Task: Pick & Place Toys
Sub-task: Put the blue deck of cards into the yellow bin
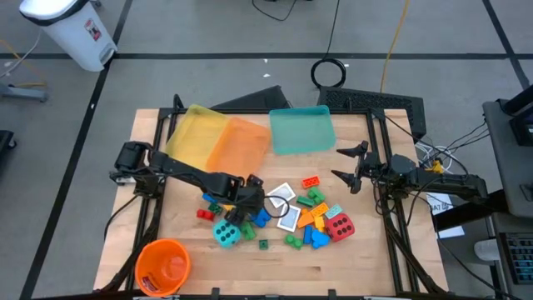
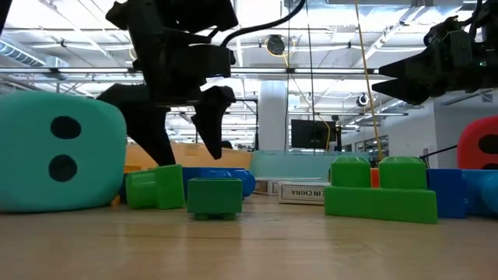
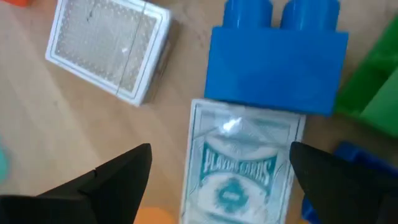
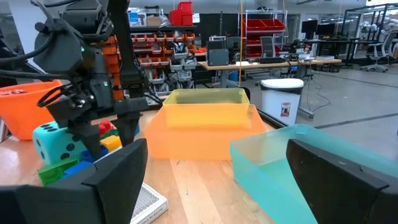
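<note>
A heap of toys lies mid-table: small bricks, a cyan die [image 1: 226,233], a red die [image 1: 339,225] and white card boxes [image 1: 281,193]. My left gripper [image 1: 250,202] hangs over the heap's left part, pointing steeply down, open. In the left wrist view its fingers stand on either side of a teal-printed card box [image 3: 239,168], apart from it. That box lies flat on the wood against a blue brick [image 3: 277,62]; a second card box [image 3: 109,50] lies beside it. My right gripper [image 1: 347,164] waits open and level at the table's right.
Yellow [image 1: 196,133], orange [image 1: 241,142] and teal [image 1: 301,129] trays stand along the far edge. An orange bucket [image 1: 162,265] sits at the near left corner. Green bricks [image 2: 214,194] lie close in front of the low camera. Bare wood shows along the near edge.
</note>
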Controlling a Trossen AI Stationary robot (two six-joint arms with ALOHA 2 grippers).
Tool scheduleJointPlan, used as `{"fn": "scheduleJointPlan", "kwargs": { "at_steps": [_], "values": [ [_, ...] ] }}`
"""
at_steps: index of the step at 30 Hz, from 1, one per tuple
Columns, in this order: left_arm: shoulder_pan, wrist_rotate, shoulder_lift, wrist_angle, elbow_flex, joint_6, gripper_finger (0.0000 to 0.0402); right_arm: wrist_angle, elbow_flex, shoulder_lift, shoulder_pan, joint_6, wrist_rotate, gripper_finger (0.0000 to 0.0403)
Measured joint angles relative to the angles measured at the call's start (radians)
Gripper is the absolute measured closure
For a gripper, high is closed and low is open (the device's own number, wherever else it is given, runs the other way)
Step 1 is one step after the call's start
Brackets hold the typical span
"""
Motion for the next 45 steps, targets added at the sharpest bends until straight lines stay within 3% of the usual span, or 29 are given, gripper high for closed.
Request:
{"fn": "scheduleJointPlan", "kwargs": {
  "at_steps": [18, 26, 32, 41, 45],
  "values": [
    [0.065, 0.226, 0.097, 0.043, -0.006, -0.005, 0.0011, -0.001, 0.0, 0.003, 0.0, 0.0, 0.0, 0.0046],
    [0.071, 0.232, 0.132, 0.06, -0.005, 0.031, 0.0017, 0.0, 0.0, 0.003, 0.0, 0.0, 0.0, 0.0046],
    [0.071, 0.241, 0.133, 0.08, -0.005, 0.085, 0.0098, 0.0, 0.0, 0.003, 0.0, 0.0, 0.0, 0.0046],
    [0.07, 0.244, 0.133, 0.103, -0.002, 0.072, 0.01, 0.0, 0.0, 0.003, 0.0, 0.0, 0.0, 0.0046],
    [0.068, 0.143, 0.107, 0.116, 0.033, 0.067, 0.01, 0.0, 0.0, 0.003, 0.0, 0.0, 0.0, 0.0046]
  ]
}}
